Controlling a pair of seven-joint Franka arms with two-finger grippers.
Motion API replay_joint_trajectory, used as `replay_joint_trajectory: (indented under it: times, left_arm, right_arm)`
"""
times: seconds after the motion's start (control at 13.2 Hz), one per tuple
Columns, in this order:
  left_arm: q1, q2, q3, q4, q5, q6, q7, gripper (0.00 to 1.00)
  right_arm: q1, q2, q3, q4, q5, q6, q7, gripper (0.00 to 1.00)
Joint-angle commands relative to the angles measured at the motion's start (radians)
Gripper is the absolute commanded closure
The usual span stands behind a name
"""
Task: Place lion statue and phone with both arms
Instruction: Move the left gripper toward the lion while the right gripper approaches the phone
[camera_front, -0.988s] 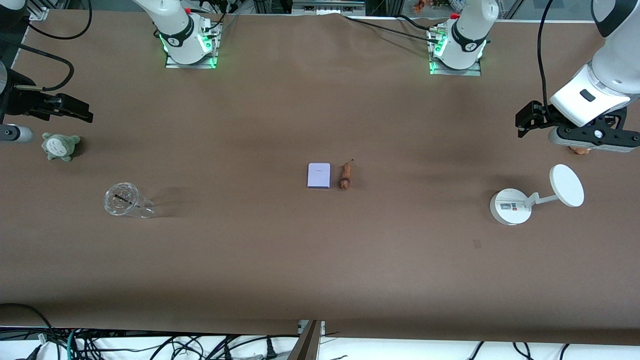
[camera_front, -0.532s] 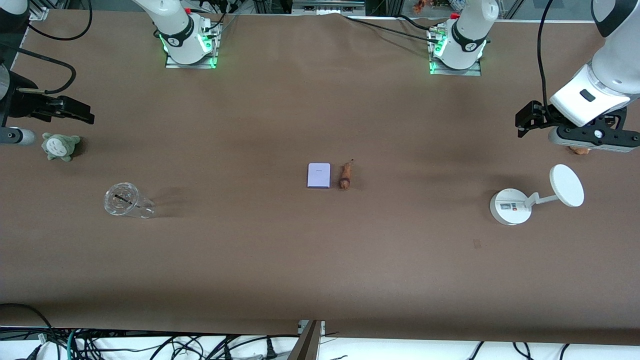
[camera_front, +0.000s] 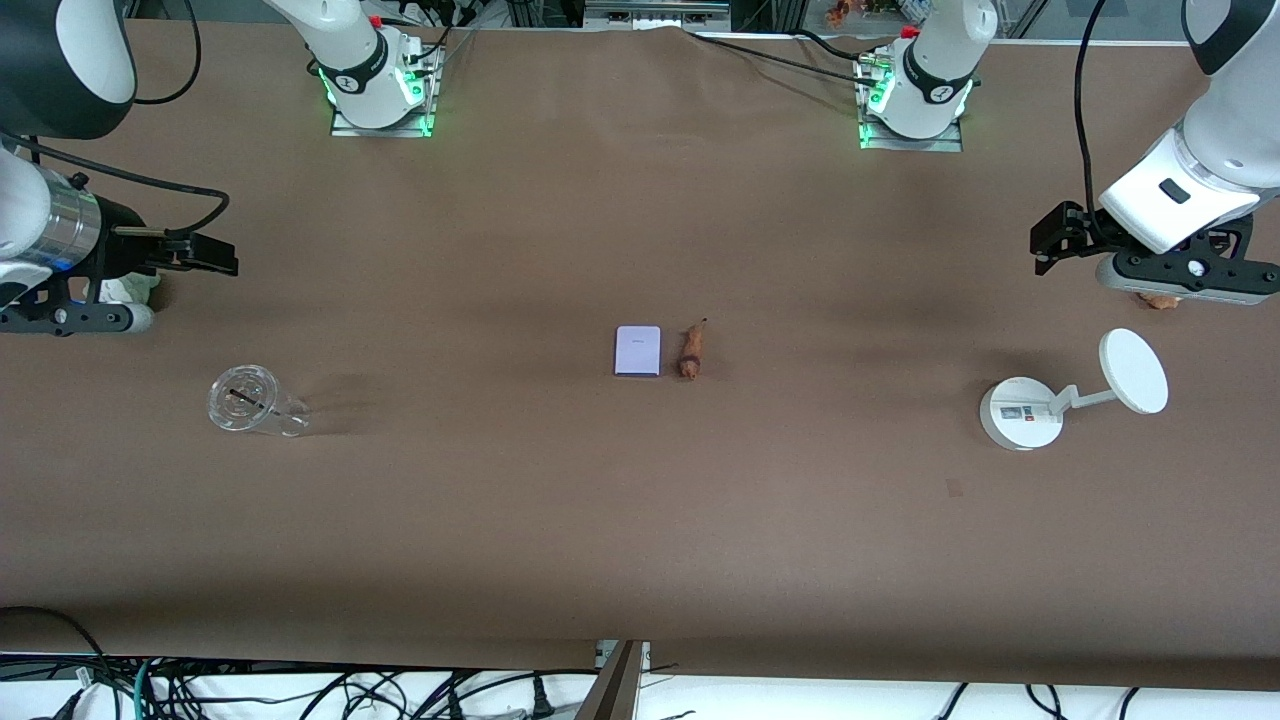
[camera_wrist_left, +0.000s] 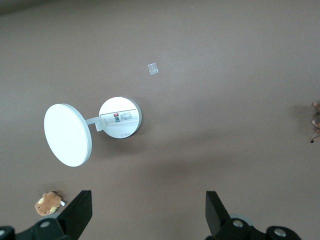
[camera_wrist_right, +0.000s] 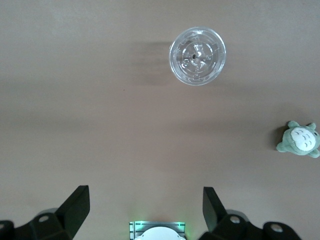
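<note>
The phone (camera_front: 638, 351) and lion statue (camera_front: 691, 352) lie just beside each other mid-bench, so the left gripper (camera_wrist_left: 147, 215) and right gripper (camera_wrist_right: 145, 210), both spread and empty at opposite ends, risk colliding when converging.

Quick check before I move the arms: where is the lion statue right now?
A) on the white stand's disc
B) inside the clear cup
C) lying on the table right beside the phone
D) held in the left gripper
C: the lion statue lies on the table mid-way between the arms, close beside the phone, while the left gripper and the right gripper are both open and empty.
</note>
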Motion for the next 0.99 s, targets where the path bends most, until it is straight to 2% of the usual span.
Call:
replay_joint_trajectory:
  times: [0.0, 0.15, 0.38, 0.53, 0.68, 0.76, 0.91]
  left_arm:
    - [0.000, -0.005, 0.001, -0.001, -0.026, -0.005, 0.000, 0.00]
    - [0.000, -0.005, 0.001, -0.001, -0.029, -0.005, 0.000, 0.00]
    - [-0.017, 0.004, -0.015, 0.000, -0.094, -0.008, 0.011, 0.00]
    - [-0.021, 0.085, -0.054, 0.014, -0.114, -0.009, 0.010, 0.00]
    - [-0.032, 0.147, -0.087, 0.019, -0.230, -0.006, 0.002, 0.00]
    - [-0.041, 0.173, -0.097, 0.016, -0.299, 0.012, -0.004, 0.00]
    - [-0.110, 0.239, -0.098, 0.011, -0.324, 0.117, -0.013, 0.00]
  right_arm:
    - [0.019, 0.014, 0.001, 0.022, -0.002, 0.002, 0.007, 0.00]
    - [0.040, 0.019, 0.001, 0.022, -0.005, 0.004, 0.016, 0.00]
    - [0.048, 0.020, 0.001, 0.022, -0.002, 0.014, 0.022, 0.00]
    - [0.063, 0.028, 0.001, 0.022, -0.002, 0.042, 0.025, 0.00]
    - [0.092, 0.037, 0.003, 0.022, 0.000, 0.073, 0.027, 0.00]
    - [0.102, 0.046, 0.001, 0.022, -0.002, 0.088, 0.027, 0.00]
    - [0.112, 0.051, 0.003, 0.022, 0.003, 0.106, 0.085, 0.00]
